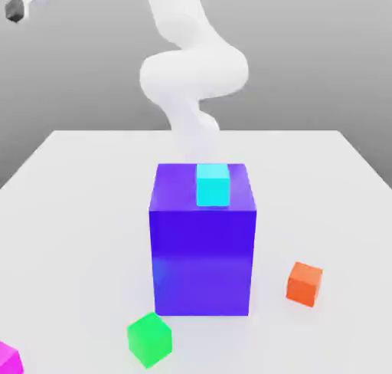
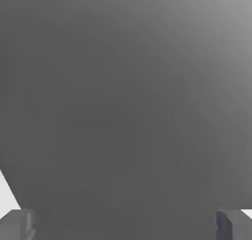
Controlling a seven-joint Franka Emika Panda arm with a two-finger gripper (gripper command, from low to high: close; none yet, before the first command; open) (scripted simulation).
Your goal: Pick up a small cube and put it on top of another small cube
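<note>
Magenta small cube [image 1: 8, 359] sits on the bench [image 1: 76, 211], near the green cube [image 1: 149, 339]. It looks light and rigid; I'd pinch opposite flat faces. My end effector [image 2: 126, 224] gapes wide, empty.

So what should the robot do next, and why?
Probably swing the open gripper down toward the little pink cube at the near corner on the exterior view's left of the table. The gripper is up high with nothing between its fingers, and the pink cube sits untouched. A light blue cube already rests on top of the big blue block.
</note>
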